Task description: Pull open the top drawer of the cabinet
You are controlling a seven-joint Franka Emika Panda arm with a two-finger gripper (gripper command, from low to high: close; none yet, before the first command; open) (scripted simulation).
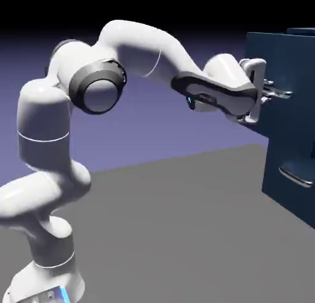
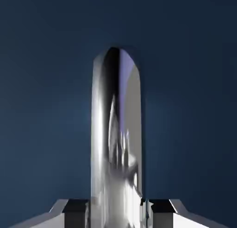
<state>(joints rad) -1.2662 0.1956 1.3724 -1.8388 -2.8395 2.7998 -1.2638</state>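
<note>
Item 1, the cabinet (image 1: 289, 123): you had it at the exterior view's right edge, a tall dark navy box standing on the grey floor (image 1: 184, 234). Only that view gave you its outline and its two stacked fronts.

Item 2, the top drawer (image 1: 280, 61): it formed the upper part of the cabinet, with the arm's hand level against its front. Its front stood out toward the arm, ahead of the lower drawer's face. In the hand view the drawer front (image 2: 46, 83) filled the whole picture as flat dark blue, with no edges to be seen.

Item 3, the silver bar handle (image 2: 118, 139): the hand view showed it large, running up the middle of the picture from the bottom edge to a rounded end. In the exterior view it was mostly hidden behind the fingers.

Item 4, the gripper (image 1: 278, 92): its jaws were clamped on the bar handle, one grey fingertip (image 2: 74, 207) pressed to each side of it in the hand view. The exterior view showed you only that it pointed level at the drawer.

Item 5, the lower drawer's curved silver handle (image 1: 295, 177): seen in the exterior view alone, well below the gripper.
</note>
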